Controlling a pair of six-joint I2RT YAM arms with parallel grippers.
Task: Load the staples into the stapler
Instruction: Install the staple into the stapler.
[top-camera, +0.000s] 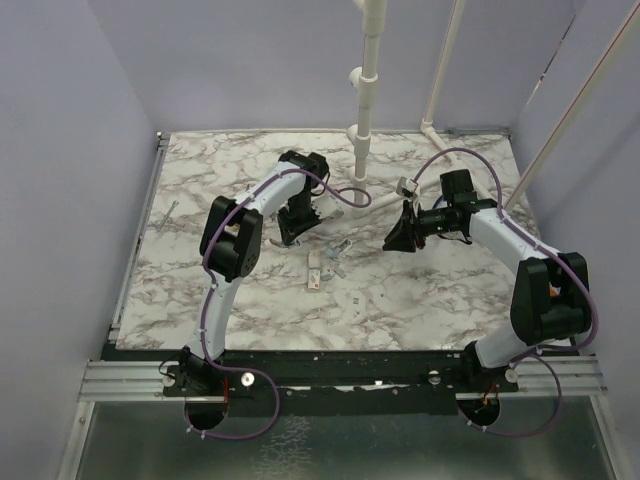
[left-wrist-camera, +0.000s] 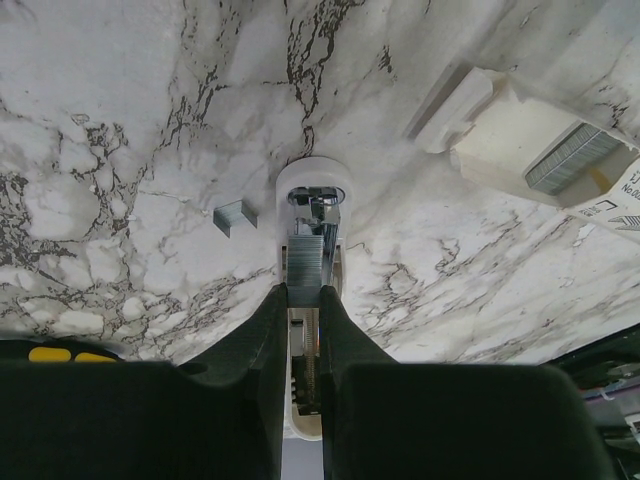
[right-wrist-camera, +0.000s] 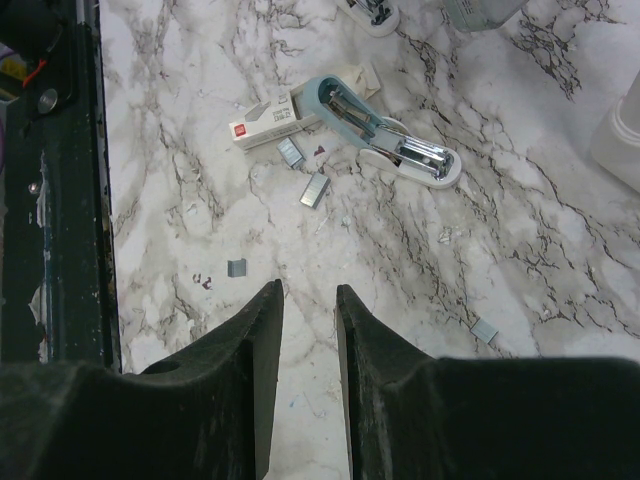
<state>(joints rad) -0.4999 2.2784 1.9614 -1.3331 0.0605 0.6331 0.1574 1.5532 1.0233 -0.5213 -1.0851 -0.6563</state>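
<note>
The left end effector (left-wrist-camera: 303, 292) is clamped on the staples (left-wrist-camera: 303, 262), holding them just over a white round-nosed piece (left-wrist-camera: 310, 180) with a chrome channel. Whether that piece belongs to the stapler I cannot tell. The right end effector (right-wrist-camera: 308, 295) hangs apart and empty over the counter (right-wrist-camera: 520, 260). The stapler (right-wrist-camera: 385, 132) lies open at its 1 o'clock, with the box (right-wrist-camera: 270, 120) just beside the stapler at 9 o'clock. Nothing steadies the white piece, so a push on the strip could skid it away. Too hard a pinch could snap the strip, as the loose bits (right-wrist-camera: 315, 188) suggest. A tilted strip could catch the channel wall and jam or spill.
</note>
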